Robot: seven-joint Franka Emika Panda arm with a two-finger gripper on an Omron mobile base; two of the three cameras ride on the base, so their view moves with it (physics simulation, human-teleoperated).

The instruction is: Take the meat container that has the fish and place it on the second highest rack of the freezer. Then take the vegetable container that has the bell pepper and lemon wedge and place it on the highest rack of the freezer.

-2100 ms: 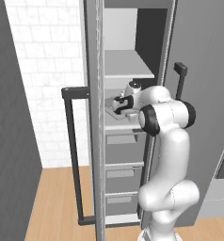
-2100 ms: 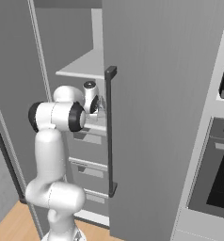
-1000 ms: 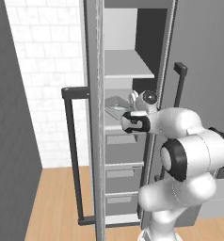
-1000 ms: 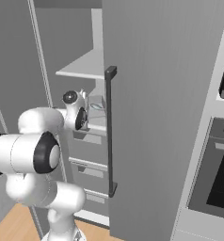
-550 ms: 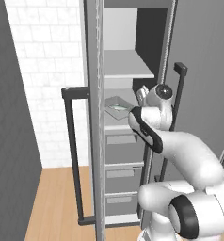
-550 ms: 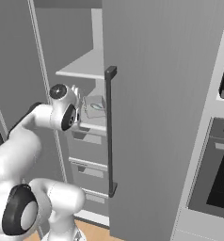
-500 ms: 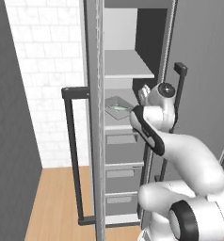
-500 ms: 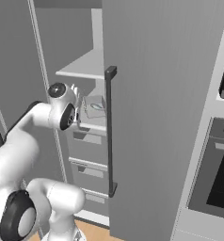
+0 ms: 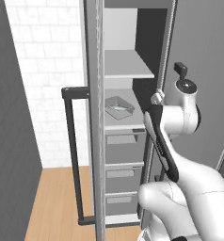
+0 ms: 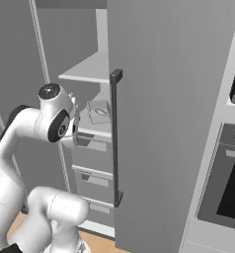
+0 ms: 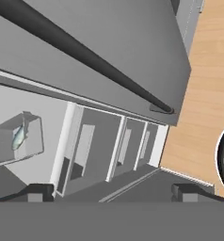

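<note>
The clear meat container (image 9: 118, 106) with the slim silver fish (image 11: 18, 136) rests on the lower of the freezer's (image 9: 128, 70) two shelf boards; the right base view shows this container (image 10: 98, 112) from the other side. My gripper (image 11: 113, 192) is open and holds nothing, its fingertips (image 11: 38, 191) set wide apart. It hangs back from the shelf, outside the cabinet, looking down past the drawers (image 11: 88, 150). The upper shelf board (image 9: 125, 66) is bare. The vegetable container with the bell pepper and lemon wedge is out of view.
The freezer door (image 9: 94, 122) stands open with its dark bar handle (image 9: 69, 155) to the left. A second tall grey door (image 10: 164, 99) with a bar handle (image 10: 114, 138) stands right of my arm. Three drawers (image 9: 121, 174) sit below the shelves. A black oven (image 10: 230, 190) is at the far right.
My gripper has let go of the fish container and drawn back out of the freezer. The arm has swung round to the right, and the container stays on the lower shelf board.
</note>
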